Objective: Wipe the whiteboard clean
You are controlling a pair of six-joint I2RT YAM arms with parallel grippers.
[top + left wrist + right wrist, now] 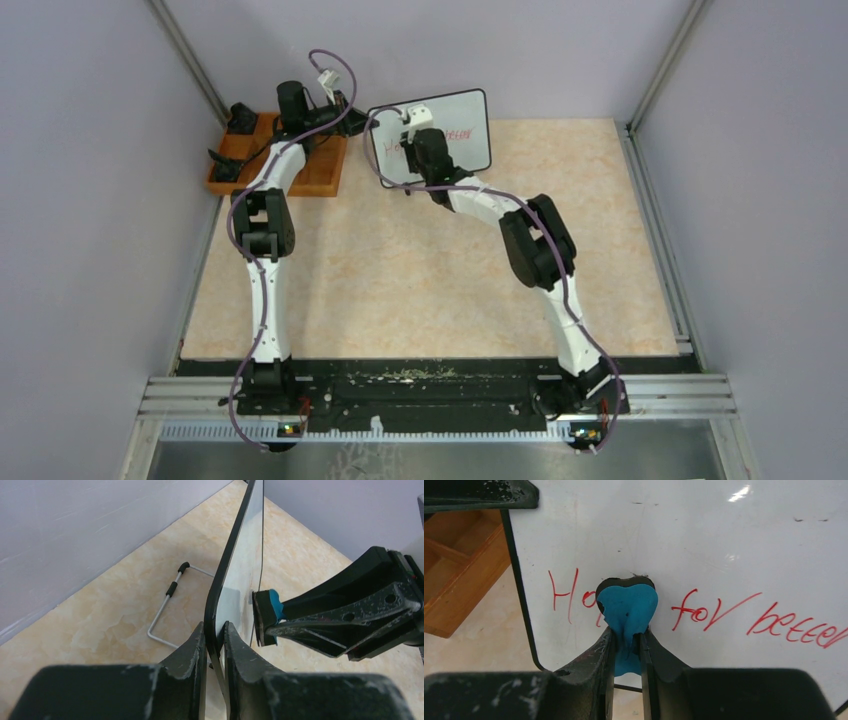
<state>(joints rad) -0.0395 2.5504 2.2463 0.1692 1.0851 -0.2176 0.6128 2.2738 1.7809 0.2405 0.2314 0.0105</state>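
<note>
The whiteboard [462, 112] stands upright at the back of the table, with red handwriting [724, 615] across its face. My left gripper [215, 635] is shut on the board's black frame [226, 562] at its left edge, one finger on each side. My right gripper [626, 640] is shut on a blue eraser [628, 607], which is pressed against the whiteboard [724, 540] in the gap between the first red word and "for". In the left wrist view the eraser [273, 609] touches the board's face. From above, the right gripper [417, 135] covers the middle part of the writing.
An orange wooden compartment tray [322, 176] lies just left of the board, under the left arm. A wire stand [167, 605] props the board from behind. Grey walls close in at the back and on both sides.
</note>
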